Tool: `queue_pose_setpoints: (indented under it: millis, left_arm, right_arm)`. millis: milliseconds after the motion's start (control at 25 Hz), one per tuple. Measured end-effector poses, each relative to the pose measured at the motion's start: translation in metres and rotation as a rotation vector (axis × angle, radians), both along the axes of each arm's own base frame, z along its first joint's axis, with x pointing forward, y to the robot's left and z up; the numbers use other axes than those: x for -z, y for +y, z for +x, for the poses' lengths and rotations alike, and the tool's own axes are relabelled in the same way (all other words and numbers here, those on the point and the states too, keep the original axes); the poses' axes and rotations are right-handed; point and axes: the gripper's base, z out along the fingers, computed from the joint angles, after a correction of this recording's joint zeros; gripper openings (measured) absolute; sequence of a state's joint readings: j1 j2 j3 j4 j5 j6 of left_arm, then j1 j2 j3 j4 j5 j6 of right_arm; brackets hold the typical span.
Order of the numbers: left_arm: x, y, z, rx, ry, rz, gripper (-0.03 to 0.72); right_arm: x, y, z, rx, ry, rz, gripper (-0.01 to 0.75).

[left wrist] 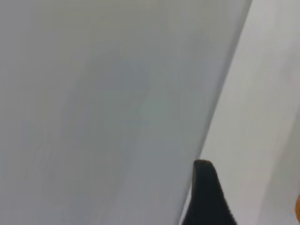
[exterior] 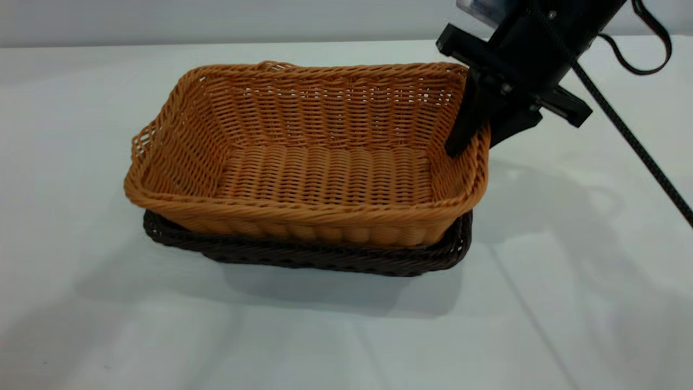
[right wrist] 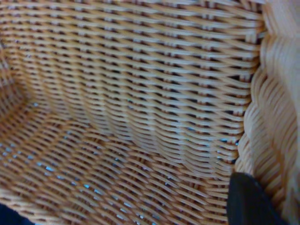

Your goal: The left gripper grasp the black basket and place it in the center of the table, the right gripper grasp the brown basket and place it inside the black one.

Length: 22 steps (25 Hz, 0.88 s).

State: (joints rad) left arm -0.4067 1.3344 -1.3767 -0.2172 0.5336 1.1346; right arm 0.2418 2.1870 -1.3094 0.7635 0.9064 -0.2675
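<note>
We are pinching the right-hand rim of the brown basket with our right claw, one finger inside, one outside. It is sitting nested in the black basket at mid-table, long axis left-to-right. Our left claw is hanging well away; it is empty, but we cannot tell whether it is open or closed.

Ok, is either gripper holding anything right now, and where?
The right gripper pinches the brown basket at its right-hand rim, one finger inside, one outside. The left gripper holds nothing visible.

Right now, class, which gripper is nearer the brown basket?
Right. The right gripper straddles the brown basket wall at its right end; the left gripper is away over bare table.
</note>
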Motion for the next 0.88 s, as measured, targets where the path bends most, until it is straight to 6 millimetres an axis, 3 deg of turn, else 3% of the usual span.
queue_pose_setpoints:
  millis: [120,240,320,440,680,760,880]
  left_arm:
    - [0.001,0.000,-0.001,0.002,0.011,0.005,0.435]
    - [0.001,0.000,-0.001,0.003,0.018,0.007,0.435]
    - [0.002,0.000,-0.001,0.000,0.026,0.003,0.435]
    - [-0.001,0.002,-0.007,-0.019,0.061,-0.025,0.435]
    - [-0.019,0.019,-0.051,-0.059,0.176,-0.085,0.435]
    - [-0.024,0.027,-0.069,-0.074,0.214,-0.084,0.435]
    - [-0.030,0.043,-0.097,-0.146,0.282,-0.072,0.435]
  right_arm:
    - [0.003,0.002,0.000,-0.013,-0.010,-0.017,0.171]
    - [0.002,0.001,0.001,-0.034,-0.018,-0.018,0.323]
    - [-0.004,0.003,0.000,-0.094,-0.007,-0.003,0.435]
    - [-0.022,0.004,-0.001,-0.222,0.028,0.016,0.542]
    - [-0.067,-0.017,0.004,-0.282,-0.038,-0.230,0.580]
    - [-0.092,-0.024,0.000,-0.248,-0.083,-0.301,0.582]
    - [-0.150,-0.031,-0.018,-0.196,-0.209,-0.309,0.581]
